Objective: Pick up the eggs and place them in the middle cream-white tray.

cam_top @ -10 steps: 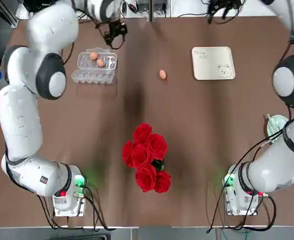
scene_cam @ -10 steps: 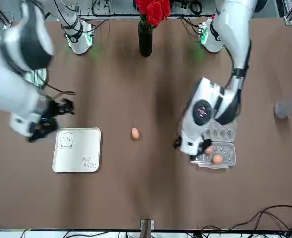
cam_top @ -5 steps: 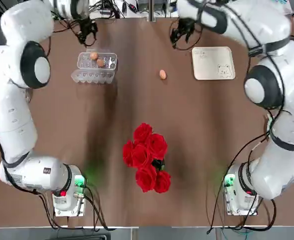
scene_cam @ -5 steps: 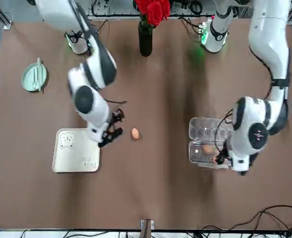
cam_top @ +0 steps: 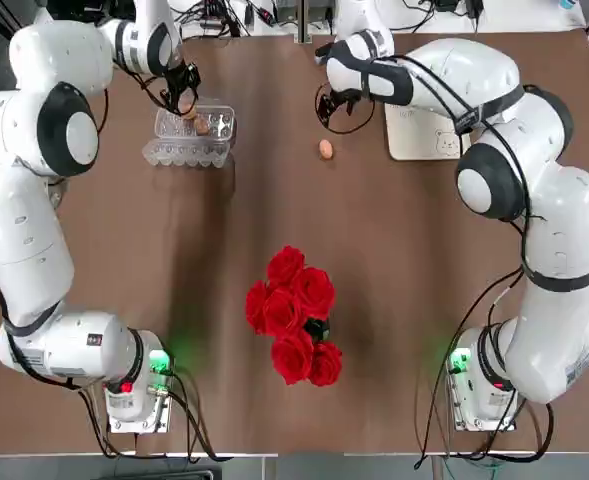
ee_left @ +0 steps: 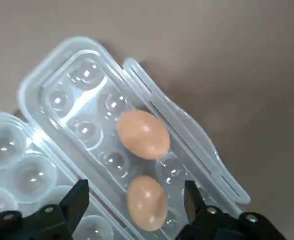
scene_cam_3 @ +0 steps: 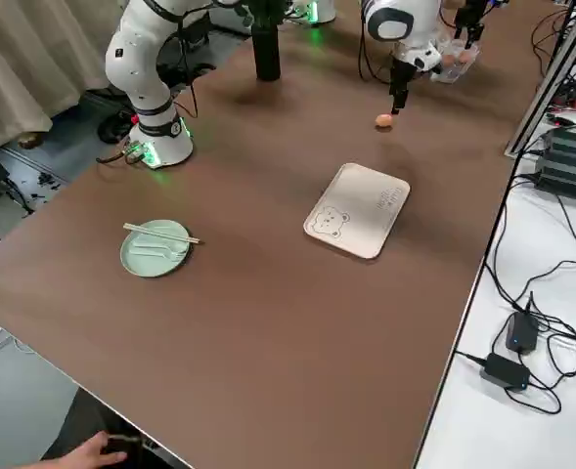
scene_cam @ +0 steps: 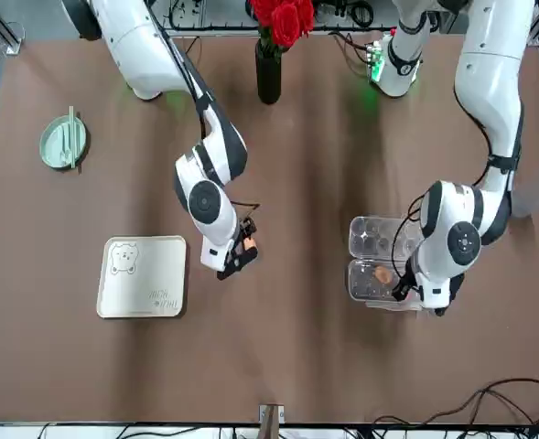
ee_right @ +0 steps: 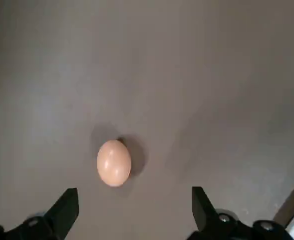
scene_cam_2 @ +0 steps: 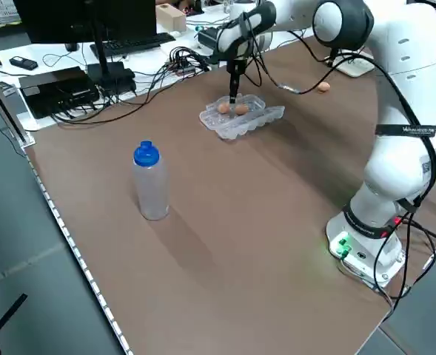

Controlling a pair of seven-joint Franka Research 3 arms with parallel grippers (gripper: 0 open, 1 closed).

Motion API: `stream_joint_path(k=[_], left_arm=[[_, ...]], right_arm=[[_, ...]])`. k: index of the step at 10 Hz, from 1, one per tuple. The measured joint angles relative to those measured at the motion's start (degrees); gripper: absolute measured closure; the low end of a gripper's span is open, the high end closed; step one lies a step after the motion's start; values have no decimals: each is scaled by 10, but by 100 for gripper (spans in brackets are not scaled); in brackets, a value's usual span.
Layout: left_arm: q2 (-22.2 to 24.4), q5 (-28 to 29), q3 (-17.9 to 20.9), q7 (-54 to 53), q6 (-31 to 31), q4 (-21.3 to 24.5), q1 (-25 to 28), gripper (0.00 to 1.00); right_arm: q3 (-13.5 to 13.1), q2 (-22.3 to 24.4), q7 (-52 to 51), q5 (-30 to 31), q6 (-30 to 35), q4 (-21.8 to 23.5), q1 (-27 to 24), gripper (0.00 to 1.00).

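I've got both arms out at the far side of the table, and the tray sits empty with the right arm's links hanging partly over it. That's my first worry: if I swing that arm across on the carry, it could hide the tray from the overhead camera and I'd be placing half blind.

Next down, the clear egg carton lies open and light. The left gripper hovers above it, fingers spread wide, with two eggs in its cups: egg nearer the fingers and egg farther along. They're close neighbours. If I come down off-centre, one finger could land on the second egg or catch a cup wall, and I judge the whole carton would lift or skid with it.

Over to the right gripper, spread open as well, poised above the loose egg on bare table, between carton and tray. It sits off toward one finger, not midway. Close like this and that finger hits first, and I'd expect the egg to roll away. There's nothing to stop it.

Smallest concern: grip force. Too hard and the shell may crack; too soft and it could slip on the way to the tray.
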State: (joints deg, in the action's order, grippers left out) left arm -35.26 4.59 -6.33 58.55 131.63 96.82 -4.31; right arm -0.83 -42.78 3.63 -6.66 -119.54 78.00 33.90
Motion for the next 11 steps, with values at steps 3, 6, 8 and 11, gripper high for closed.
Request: stream_joint_path(k=[3, 6, 8, 11], left_arm=[[-18, -11, -1, 29, 26, 13, -9, 17], [-30, -11, -2, 60, 32, 13, -22, 22], [-37, -11, -1, 61, 31, 14, -26, 32], [-37, -11, -1, 61, 29, 13, -24, 50]], right_arm=[[-1, -40, 33, 0, -64, 0, 11, 0], [-3, -62, 36, 4, -70, 0, 17, 0], [-4, -69, 40, 6, -70, 0, 27, 0], [-7, -83, 50, 20, -70, 0, 41, 3]])
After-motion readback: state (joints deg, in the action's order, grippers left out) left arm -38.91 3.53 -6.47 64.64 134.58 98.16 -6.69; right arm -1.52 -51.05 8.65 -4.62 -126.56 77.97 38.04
